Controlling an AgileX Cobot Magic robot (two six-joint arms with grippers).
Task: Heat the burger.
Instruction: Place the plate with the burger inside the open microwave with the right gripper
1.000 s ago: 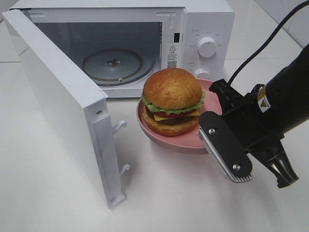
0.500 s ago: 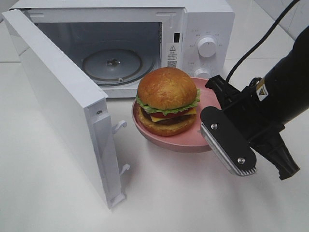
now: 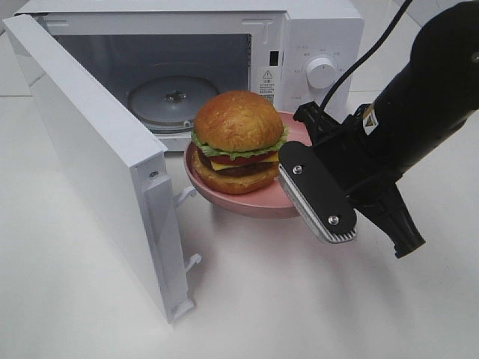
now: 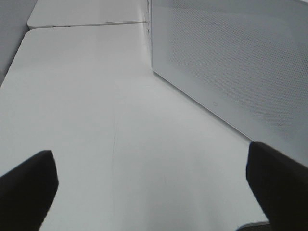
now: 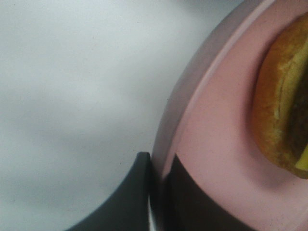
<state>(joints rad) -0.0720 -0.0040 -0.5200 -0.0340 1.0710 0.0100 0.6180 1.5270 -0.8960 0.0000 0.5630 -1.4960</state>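
Loading the burger (image 3: 238,138): pinching the pink plate (image 3: 258,203) by its rim in the closed right tool (image 5: 158,183) before the open microwave (image 3: 314,45), left tool (image 4: 154,185) gaping empty, next needing a level slide onto the glass turntable (image 3: 174,101).

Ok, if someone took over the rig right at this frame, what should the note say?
Right hand: shut on the rim of the pink plate, which carries the burger.
Left hand: open, empty, over the table.
Where: plate and burger are just in front of the microwave opening, apparently off the table.
Done: door open, plate gripped.
Left: set the plate on the turntable, release, close the door, start heating.
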